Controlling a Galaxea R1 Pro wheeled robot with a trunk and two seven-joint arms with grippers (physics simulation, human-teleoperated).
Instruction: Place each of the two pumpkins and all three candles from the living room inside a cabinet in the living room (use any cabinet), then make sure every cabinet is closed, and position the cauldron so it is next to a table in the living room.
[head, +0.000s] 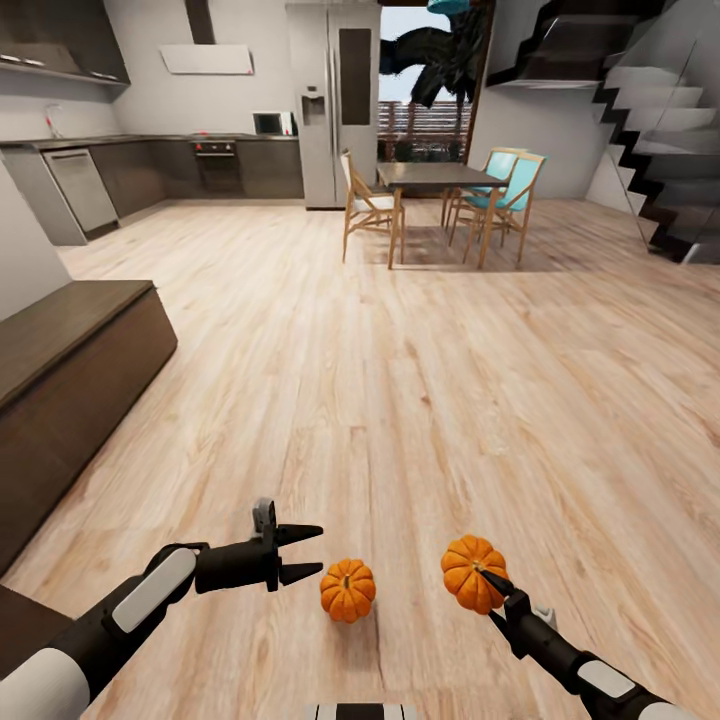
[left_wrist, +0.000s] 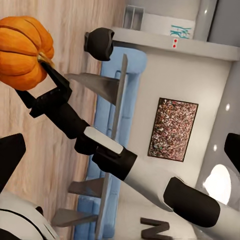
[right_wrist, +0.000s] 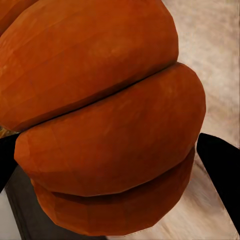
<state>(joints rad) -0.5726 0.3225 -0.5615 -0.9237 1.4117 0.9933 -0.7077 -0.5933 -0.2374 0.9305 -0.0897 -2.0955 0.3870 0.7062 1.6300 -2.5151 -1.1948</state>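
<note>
Two pumpkins in play, one cabinet to reach. Largest first: long low dark brown cabinet (head: 70, 350) along the left of the head view, drawers shut as far as can be judged from this angle. Open wood floor (head: 420, 380) between it and the robot; dining table (head: 440, 178) with chairs well beyond, near the fridge.

Right gripper (head: 492, 581) — fingers clamped on the held pumpkin (head: 473, 572), raised off the floor; ribbed orange flank (right_wrist: 100, 115) pressed close against the right wrist camera, dark fingertips at either edge. Same pumpkin seen from the left wrist view (left_wrist: 22, 52), pinched near the stem.

Second pumpkin (head: 347, 590) resting on the floor, stem up, just beside the left gripper (head: 305, 552). Left fingers spread apart, nothing between them.

Step in hand, as judged: pick up the floor pumpkin with the left arm.
- Lower and turn the wrist so the open fingers straddle the widest ribs, not the stem.
- Close only once both pads bracket the body — round shape likely to roll if nudged from one side.
- Hold the right grasp steady throughout.
</note>
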